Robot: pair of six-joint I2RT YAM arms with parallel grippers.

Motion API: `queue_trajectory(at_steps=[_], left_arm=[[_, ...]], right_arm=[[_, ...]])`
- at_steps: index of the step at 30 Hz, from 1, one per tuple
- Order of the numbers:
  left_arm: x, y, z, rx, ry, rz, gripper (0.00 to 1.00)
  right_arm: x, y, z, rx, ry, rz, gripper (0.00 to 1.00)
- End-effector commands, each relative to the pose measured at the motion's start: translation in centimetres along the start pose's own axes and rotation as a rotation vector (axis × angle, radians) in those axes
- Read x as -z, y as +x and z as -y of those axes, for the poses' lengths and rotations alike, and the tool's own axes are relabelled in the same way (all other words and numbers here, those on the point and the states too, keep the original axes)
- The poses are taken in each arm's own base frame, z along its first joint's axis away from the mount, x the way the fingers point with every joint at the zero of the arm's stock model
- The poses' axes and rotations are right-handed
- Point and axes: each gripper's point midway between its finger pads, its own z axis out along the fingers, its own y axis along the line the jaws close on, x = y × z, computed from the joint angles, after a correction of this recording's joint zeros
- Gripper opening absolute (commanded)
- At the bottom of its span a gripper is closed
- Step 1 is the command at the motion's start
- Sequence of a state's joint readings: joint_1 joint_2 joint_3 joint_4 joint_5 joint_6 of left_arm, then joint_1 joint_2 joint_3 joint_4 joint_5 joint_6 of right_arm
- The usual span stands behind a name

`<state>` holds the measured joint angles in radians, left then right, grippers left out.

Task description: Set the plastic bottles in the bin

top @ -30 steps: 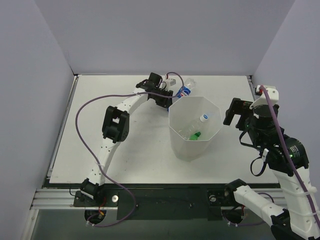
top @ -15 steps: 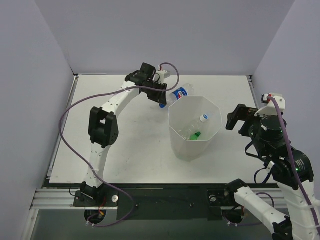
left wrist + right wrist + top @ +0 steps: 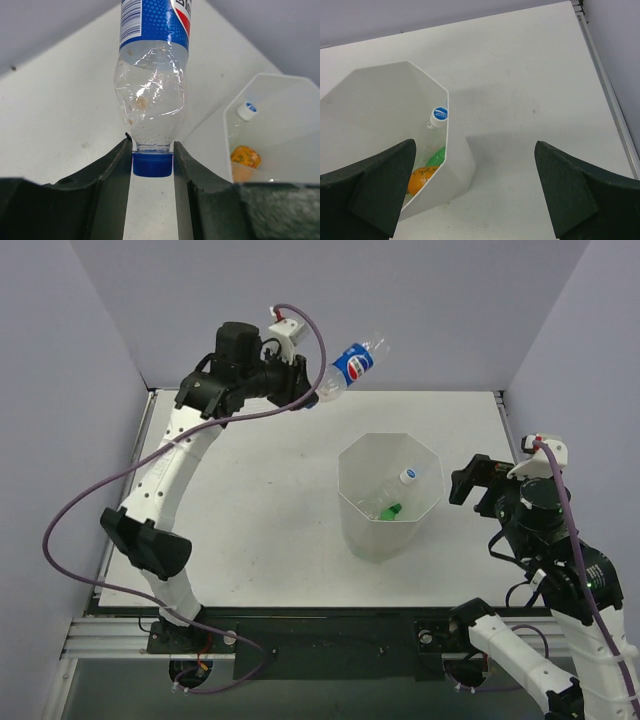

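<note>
**Item record: blue-label bottle in left gripper, three bottles in bin**

Left gripper (image 3: 152, 167): the jaws are closing narrowly on the blue cap (image 3: 152, 165) of the clear bottle with blue label (image 3: 154, 60), one finger (image 3: 116, 172) pressing on each side of the cap. The bottle is sticking straight out from the fingers, cap end inward and base outward, its clear lower body dented and crinkled.

In the top view this bottle (image 3: 350, 365) is hanging in the air, slanting up and to the right from the left gripper (image 3: 305, 390), clear of the table (image 3: 250, 500) and up and to the left of the bin (image 3: 385, 535), touching neither.

Bin (image 3: 380, 100): it is standing upright on the table, right of centre, and is holding three bottles. The plain clear bottle (image 3: 439, 115) is leaning against the inner wall, showing its white cap with a blue print. The green bottle (image 3: 436, 156) is lying below it, and the short orange bottle (image 3: 422, 179) is lying at the bottom, beside the green one.

Right gripper (image 3: 475, 195): the fingers are spreading wide and gripping nothing. It is hovering to the right of the bin, apart from it, and is facing the bin's right wall.
</note>
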<state>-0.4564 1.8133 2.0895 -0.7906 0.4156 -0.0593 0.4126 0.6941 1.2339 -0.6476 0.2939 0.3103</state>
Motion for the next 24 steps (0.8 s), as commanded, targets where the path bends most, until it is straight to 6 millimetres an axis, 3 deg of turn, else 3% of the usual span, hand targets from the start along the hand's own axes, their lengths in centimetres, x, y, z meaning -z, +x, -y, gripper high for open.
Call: queue_trajectory(at_steps=[1,7,14,17,23,24], left_arm=[[5.7,-7.0,6.2,-0.115,0.111,0.240,0.00],[6.1,-4.8,13.4,-0.236,0.193,0.198,0.00],[4.6,0.6,17.2,-0.249,0.279,0.070,0.00],[4.3,2.2,16.6,-0.299,0.222,0.032,0.00],[4.7,3.4,16.7,-0.318,0.225,0.010,0.00],[4.6,3.4,16.9,-0.319,0.227,0.016,0.07]], right_arm=[[0.1,-0.5,0.4,-0.014,0.017,0.033,1.00],[-0.1,-0.5,0.3,-0.010,0.018,0.025,1.00],[-0.2,-0.4,0.6,0.003,0.030,0.027,1.00],[-0.2,-0.5,0.6,0.005,0.033,0.028,1.00],[-0.4,0.1,0.6,0.009,0.034,0.016,1.00],[-0.4,0.1,0.6,0.007,0.031,0.015,1.00]])
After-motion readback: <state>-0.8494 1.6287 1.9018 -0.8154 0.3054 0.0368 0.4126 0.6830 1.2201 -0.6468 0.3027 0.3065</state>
